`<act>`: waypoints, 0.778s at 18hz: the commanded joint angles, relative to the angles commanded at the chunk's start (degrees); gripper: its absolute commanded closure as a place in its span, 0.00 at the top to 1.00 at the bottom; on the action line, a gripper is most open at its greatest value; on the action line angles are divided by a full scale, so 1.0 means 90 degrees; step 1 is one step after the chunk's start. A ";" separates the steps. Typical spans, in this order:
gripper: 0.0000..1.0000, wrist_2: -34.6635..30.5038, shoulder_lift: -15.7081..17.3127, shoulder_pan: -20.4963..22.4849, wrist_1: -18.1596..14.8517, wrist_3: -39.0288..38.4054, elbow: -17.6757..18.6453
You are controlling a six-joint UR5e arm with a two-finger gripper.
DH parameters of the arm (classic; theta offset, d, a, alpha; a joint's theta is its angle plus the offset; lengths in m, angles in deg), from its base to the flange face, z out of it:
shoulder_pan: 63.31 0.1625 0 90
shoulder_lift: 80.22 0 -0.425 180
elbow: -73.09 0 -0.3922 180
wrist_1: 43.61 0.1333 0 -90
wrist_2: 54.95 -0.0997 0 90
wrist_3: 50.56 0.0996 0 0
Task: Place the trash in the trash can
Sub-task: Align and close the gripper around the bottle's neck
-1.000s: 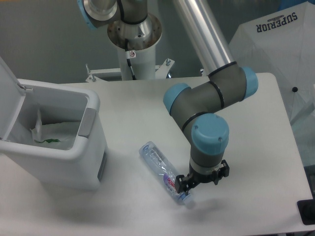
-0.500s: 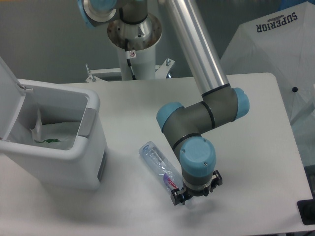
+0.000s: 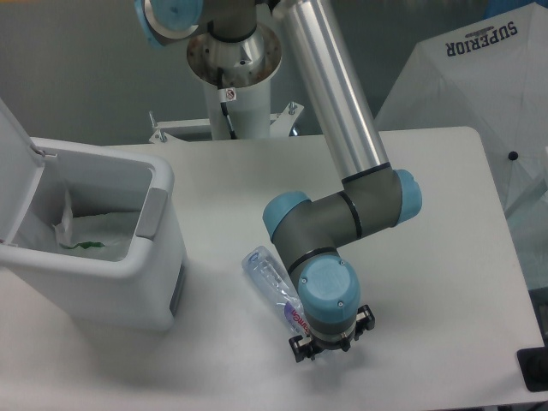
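Where the white table (image 3: 428, 257) ends, grey wall (image 3: 77, 68) begins.

Even, cool overhead light, soft faint shadows on the white table (image 3: 214, 180), slightly soft, grainy focus throughout.

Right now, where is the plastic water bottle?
The crushed water bottle lies flat on the white table, near the front edge, right of the trash can, with its lower end hidden under the arm's tool.

Bottle (image 3: 272, 285) on table (image 3: 428, 223), right of bin (image 3: 103, 257)
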 joint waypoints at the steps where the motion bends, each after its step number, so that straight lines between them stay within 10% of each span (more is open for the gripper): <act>1: 0.86 -0.0010 -0.0029 -0.0019 0.0000 0.0000 -0.0010; 14: 0.71 -0.0166 -0.0098 -0.0107 0.0000 -0.0029 -0.0010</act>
